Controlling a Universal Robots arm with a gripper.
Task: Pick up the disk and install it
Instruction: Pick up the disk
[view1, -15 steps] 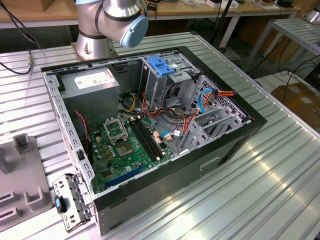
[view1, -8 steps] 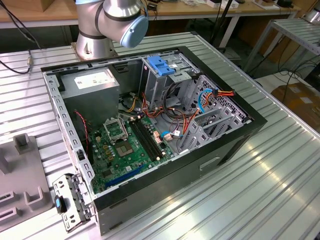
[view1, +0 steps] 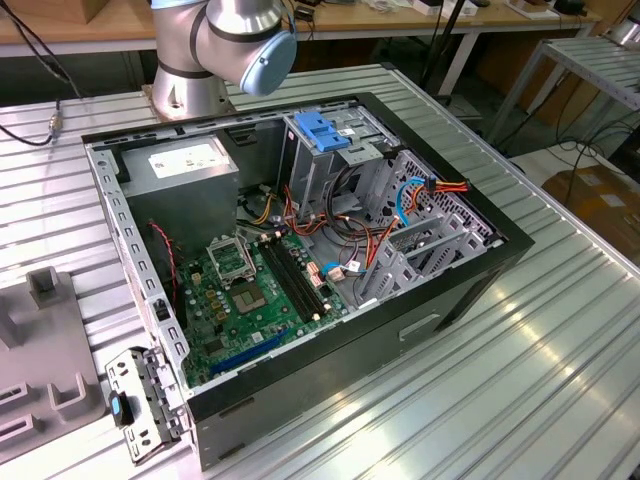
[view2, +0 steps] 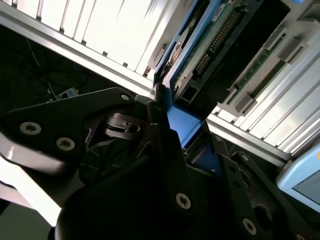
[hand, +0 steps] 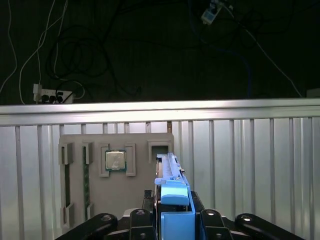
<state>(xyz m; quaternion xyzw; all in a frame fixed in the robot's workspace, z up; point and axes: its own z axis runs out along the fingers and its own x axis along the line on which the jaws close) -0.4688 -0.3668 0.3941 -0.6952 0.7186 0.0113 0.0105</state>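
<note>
- Pinches the disk (hand: 171, 182) (view2: 216, 34) with the gripper (hand: 175, 222) (view2: 183, 129), pressed in from both sides on the blue side rails; seen in both wrist views.
- Holds it on edge, with the green circuit board and connector pins showing in the second wrist view.
- Sits just in front of a grey parts tray (hand: 145, 200) carrying a processor chip (hand: 115, 160); cannot tell whether the disk is clear of the tray or touching it.
- Beyond the tray in the first wrist view: ribbed metal table (hand: 250, 165) up to its far edge, then dark floor with loose cables (hand: 75, 55).
- In the exterior view: open computer case (view1: 330, 370) lying on the table, with the metal drive cage (view1: 345, 165) under a blue bracket (view1: 322, 130), wires crowded beside it.
- Wide bare table surface on the exterior view's right of the case.
</note>
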